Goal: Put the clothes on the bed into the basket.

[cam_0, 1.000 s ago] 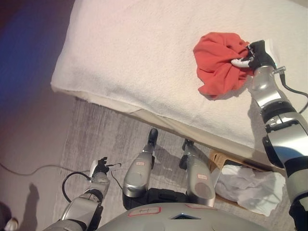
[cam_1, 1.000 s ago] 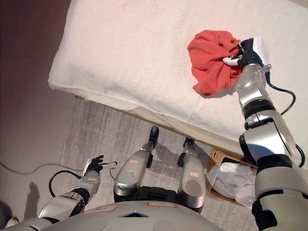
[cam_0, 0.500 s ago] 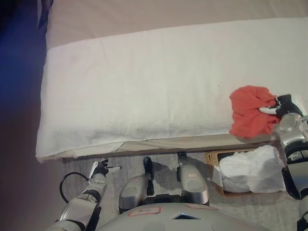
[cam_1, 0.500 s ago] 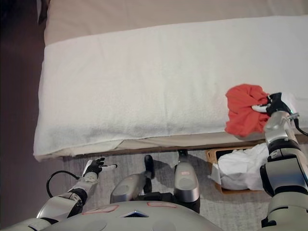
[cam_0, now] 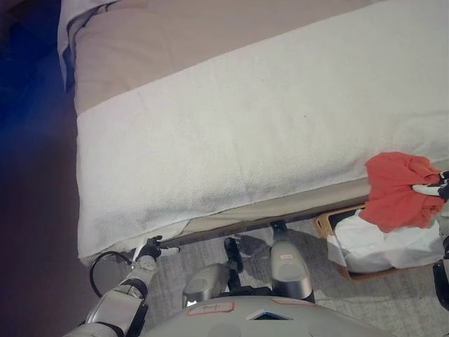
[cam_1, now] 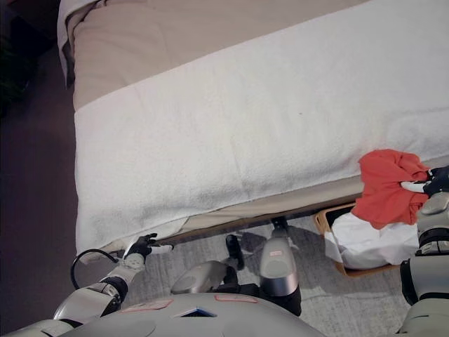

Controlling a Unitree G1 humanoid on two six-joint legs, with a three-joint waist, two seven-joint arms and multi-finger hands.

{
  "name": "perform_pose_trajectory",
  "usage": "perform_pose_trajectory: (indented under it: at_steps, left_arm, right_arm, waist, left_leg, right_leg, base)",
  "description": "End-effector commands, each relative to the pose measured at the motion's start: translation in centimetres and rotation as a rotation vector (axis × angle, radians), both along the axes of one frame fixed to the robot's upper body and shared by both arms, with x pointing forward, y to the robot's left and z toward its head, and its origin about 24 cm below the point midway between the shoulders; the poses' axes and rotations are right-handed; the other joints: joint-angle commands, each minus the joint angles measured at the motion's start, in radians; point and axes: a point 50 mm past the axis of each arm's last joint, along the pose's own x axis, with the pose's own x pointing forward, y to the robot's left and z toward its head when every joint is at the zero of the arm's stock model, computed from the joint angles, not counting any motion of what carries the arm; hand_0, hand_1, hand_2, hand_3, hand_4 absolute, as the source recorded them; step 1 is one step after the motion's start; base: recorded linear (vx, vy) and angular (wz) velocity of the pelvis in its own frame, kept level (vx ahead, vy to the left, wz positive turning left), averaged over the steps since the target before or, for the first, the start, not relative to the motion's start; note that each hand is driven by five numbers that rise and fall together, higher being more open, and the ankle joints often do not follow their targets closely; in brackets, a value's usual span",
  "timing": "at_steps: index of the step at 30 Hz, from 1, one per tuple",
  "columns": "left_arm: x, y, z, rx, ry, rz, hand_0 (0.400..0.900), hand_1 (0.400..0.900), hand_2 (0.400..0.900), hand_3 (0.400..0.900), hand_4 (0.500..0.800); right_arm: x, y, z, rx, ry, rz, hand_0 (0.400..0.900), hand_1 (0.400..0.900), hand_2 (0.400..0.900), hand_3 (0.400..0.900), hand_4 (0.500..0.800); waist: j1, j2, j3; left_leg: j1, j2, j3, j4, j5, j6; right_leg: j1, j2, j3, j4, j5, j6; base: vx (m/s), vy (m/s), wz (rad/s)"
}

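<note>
A red garment [cam_0: 400, 189] hangs bunched from my right hand [cam_1: 433, 184] at the right edge of both views, at the bed's near edge. The hand is shut on the cloth, and the cloth's lower part hangs over the basket [cam_0: 326, 226]. That basket stands on the floor beside the bed and holds a white garment [cam_0: 382, 247]. The bed [cam_0: 231, 133] is covered with a white towel-like blanket with no other clothes showing on it. My left hand [cam_0: 149, 248] hangs low at the lower left by the bed's corner, its fingers relaxed and holding nothing.
A beige sheet [cam_0: 210, 35] covers the bed's far part, with a cover hanging over the side at the top left. A grey rug [cam_1: 330, 295] lies on the floor under the basket.
The camera has swung, so the whole view shifted. My right hand has carried the red garment from the bed's top to its near edge, over the basket. The left hand stayed low.
</note>
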Motion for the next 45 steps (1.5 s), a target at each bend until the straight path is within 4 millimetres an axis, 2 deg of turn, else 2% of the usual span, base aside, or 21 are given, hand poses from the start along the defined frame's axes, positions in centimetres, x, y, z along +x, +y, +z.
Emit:
perform_pose_trajectory:
  at_steps: [1,9,16,30,31,32,39,45]
  left_arm:
    - [-0.2,2.4,0.6,0.106,0.037,-0.050,0.900,0.900,0.900,0.900,0.800]
    - [0.5,1.6,0.6,0.103,0.036,-0.094,0.900,0.900,0.900,0.900,0.800]
    - [0.5,1.7,0.6,0.109,0.036,-0.092,0.900,0.900,0.900,0.900,0.800]
    - [0.5,2.0,0.7,0.127,0.054,-0.118,0.900,0.900,0.900,0.900,0.800]
    - [0.5,2.0,0.7,0.127,0.055,-0.123,0.900,0.900,0.900,0.900,0.800]
    - [0.6,2.0,0.7,0.125,0.055,-0.124,0.900,0.900,0.900,0.900,0.800]
    - [0.9,1.9,0.8,0.125,0.035,-0.122,0.900,0.900,0.900,0.900,0.800]
    - [0.8,2.4,0.9,0.132,0.034,-0.098,0.900,0.900,0.900,0.900,0.800]
  right_arm:
    - [-0.2,-2.7,5.1,-0.128,-0.111,-0.055,0.400,0.400,0.400,0.400,0.500]
    - [-2.8,-4.0,4.5,-0.090,-0.112,-0.184,0.400,0.400,0.400,0.400,0.500]
    - [-2.9,-3.9,4.2,-0.071,-0.108,-0.175,0.400,0.400,0.400,0.400,0.500]
    - [-8.5,-5.5,2.3,-0.016,0.010,-0.407,0.400,0.400,0.400,0.400,0.500]
    - [-9.0,-5.6,2.2,-0.013,0.038,-0.418,0.825,0.825,0.825,0.825,0.755]
    - [-8.9,-5.7,2.4,-0.016,0.027,-0.427,0.900,0.900,0.900,0.900,0.800]
    - [-7.5,-5.2,2.4,-0.034,0.010,-0.379,0.900,0.900,0.900,0.900,0.800]
    - [-6.1,-4.5,2.0,-0.041,-0.002,-0.318,0.900,0.900,0.900,0.900,0.800]
  waist:
    - [0.007,-0.026,-0.010]
    - [-0.001,0.006,-0.010]
    - [0.004,0.010,-0.018]
    - [0.020,0.012,-0.038]
    - [0.023,0.015,-0.038]
    - [0.025,0.018,-0.039]
    - [0.026,0.023,-0.040]
    - [0.026,0.006,-0.041]
  left_leg:
    - [-0.018,-0.023,-0.024,0.029,-0.032,-0.009]
    - [-0.034,-0.028,-0.038,0.033,-0.023,-0.013]
    - [-0.034,-0.029,-0.040,0.033,-0.022,-0.014]
    - [-0.026,-0.035,-0.059,0.029,-0.025,-0.015]
    - [-0.026,-0.035,-0.061,0.030,-0.026,-0.015]
    - [-0.027,-0.037,-0.063,0.031,-0.026,-0.015]
    - [-0.027,-0.039,-0.062,0.036,-0.028,-0.013]
    - [-0.026,-0.035,-0.064,0.040,-0.030,-0.013]
  right_leg:
    - [-0.048,-0.037,0.031,0.189,-0.102,0.066]
    - [-0.041,-0.049,0.018,0.176,-0.098,0.061]
    - [-0.034,-0.050,0.015,0.169,-0.096,0.060]
    - [-0.008,-0.066,-0.004,0.152,-0.091,0.062]
    - [-0.006,-0.068,-0.006,0.152,-0.091,0.062]
    - [-0.006,-0.071,-0.006,0.151,-0.090,0.063]
    - [-0.001,-0.070,-0.001,0.145,-0.087,0.062]
    - [0.004,-0.067,-0.004,0.145,-0.088,0.059]
  base:
    - [0.00,0.000,0.00]
    - [0.00,-0.019,0.08]
    - [0.00,-0.004,0.01]
    - [-0.01,-0.009,0.04]
    - [-0.01,0.013,0.06]
    - [-0.01,0.014,0.04]
    - [-0.01,0.002,-0.02]
    - [0.00,0.000,0.00]
